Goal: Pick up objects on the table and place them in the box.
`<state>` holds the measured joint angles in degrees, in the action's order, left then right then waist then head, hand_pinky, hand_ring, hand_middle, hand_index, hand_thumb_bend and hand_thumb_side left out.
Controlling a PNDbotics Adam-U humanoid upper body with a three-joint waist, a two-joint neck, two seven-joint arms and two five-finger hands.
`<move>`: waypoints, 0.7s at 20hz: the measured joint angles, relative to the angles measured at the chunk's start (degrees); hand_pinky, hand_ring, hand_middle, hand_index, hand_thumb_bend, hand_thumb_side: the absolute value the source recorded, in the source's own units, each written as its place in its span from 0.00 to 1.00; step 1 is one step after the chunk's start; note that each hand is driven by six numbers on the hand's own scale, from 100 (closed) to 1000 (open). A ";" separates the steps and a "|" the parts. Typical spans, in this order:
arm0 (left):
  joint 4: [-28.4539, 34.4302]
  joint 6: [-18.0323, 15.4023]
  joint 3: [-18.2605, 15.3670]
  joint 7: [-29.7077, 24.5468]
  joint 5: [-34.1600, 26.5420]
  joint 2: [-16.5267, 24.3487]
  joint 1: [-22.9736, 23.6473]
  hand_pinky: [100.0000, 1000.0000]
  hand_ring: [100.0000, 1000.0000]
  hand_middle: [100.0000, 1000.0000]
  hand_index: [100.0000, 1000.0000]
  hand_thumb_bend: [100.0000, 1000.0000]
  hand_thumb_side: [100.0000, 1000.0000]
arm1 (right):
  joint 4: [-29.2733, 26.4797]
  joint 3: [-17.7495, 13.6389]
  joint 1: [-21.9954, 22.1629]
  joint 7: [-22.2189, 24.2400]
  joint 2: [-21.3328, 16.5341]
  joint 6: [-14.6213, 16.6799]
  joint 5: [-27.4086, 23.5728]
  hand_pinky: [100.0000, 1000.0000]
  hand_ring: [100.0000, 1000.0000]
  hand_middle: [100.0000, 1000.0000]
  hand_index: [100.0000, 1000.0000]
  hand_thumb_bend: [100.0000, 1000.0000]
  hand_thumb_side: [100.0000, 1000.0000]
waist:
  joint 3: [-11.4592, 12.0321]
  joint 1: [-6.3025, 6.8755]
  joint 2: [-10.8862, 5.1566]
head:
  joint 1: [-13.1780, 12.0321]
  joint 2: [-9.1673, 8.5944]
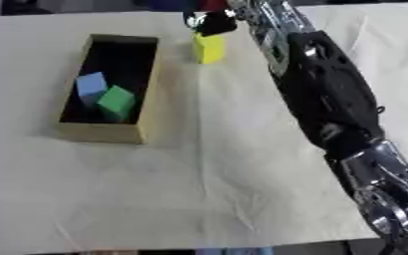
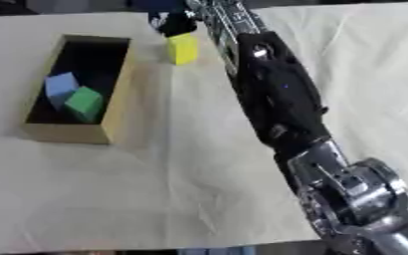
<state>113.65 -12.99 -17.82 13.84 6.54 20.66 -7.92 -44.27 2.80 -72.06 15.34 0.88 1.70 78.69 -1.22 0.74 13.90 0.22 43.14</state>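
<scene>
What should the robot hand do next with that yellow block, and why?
Probably lift it and carry it left over the box. The right robot hand hovers above the yellow block, which stands on the table outside the box; blue and green blocks already lie inside.

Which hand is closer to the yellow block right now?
Right. The right hand is in the air above the yellow block, on the table beside the box. The left hand shows in neither view.
</scene>
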 measured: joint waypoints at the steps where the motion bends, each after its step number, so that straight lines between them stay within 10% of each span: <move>1: 0.00 -0.02 0.00 -0.04 0.00 0.00 -0.10 0.70 0.57 0.70 0.77 0.00 0.72 | 0.54 -0.12 0.00 -0.18 0.31 -0.22 0.61 0.86 0.92 0.71 0.92 0.21 0.71 | 0.12 0.01 0.07 | 0.04 -0.21; 14: 0.00 -0.08 0.01 -0.41 0.00 -0.42 -0.22 0.70 0.57 0.71 0.77 0.00 0.72 | 3.81 -3.51 1.03 -3.18 2.38 -5.75 7.48 0.86 0.92 0.70 0.92 0.21 0.72 | 0.86 0.18 0.96 | 0.85 -1.96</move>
<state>113.65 -13.07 -17.81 13.43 6.54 20.24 -8.14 -40.47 -0.71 -71.03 12.17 3.26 -4.05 86.16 -0.36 0.92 14.86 1.07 41.17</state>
